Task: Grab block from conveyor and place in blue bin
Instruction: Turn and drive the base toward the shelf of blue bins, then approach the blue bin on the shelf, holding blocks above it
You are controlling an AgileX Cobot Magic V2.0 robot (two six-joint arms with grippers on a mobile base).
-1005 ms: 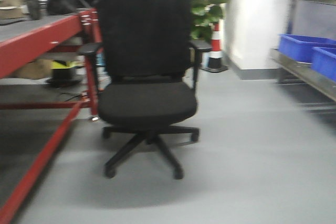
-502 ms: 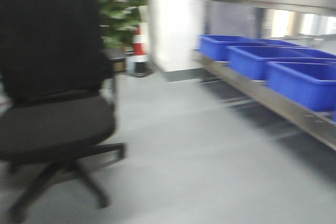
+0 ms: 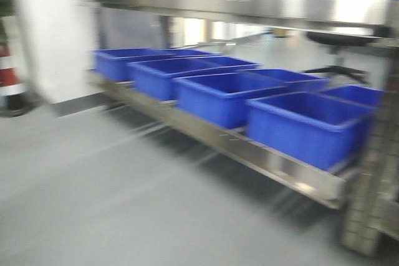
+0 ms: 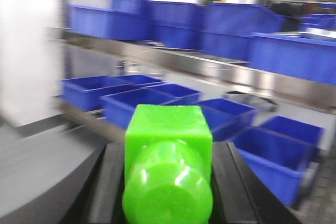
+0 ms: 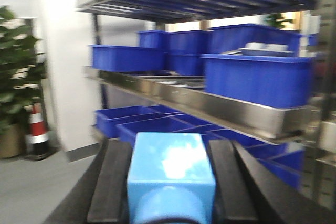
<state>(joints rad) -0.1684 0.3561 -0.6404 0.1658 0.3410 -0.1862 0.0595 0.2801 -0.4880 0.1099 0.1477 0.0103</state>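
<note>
My left gripper is shut on a bright green block held between its black fingers. My right gripper is shut on a light blue block between its black fingers. Several open blue bins stand in a row on the low steel shelf ahead and to the right. The bins also show in the left wrist view and the right wrist view. The conveyor is out of view. Neither gripper shows in the front view.
A steel rack carries more blue bins on upper shelves. A white wall corner and an orange-white cone stand at the left. A potted plant shows at the left of the right wrist view, and grey floor lies in front.
The front view has swung right: the black office chair and red table have left the frame, and the rack with blue bins now fills it.
</note>
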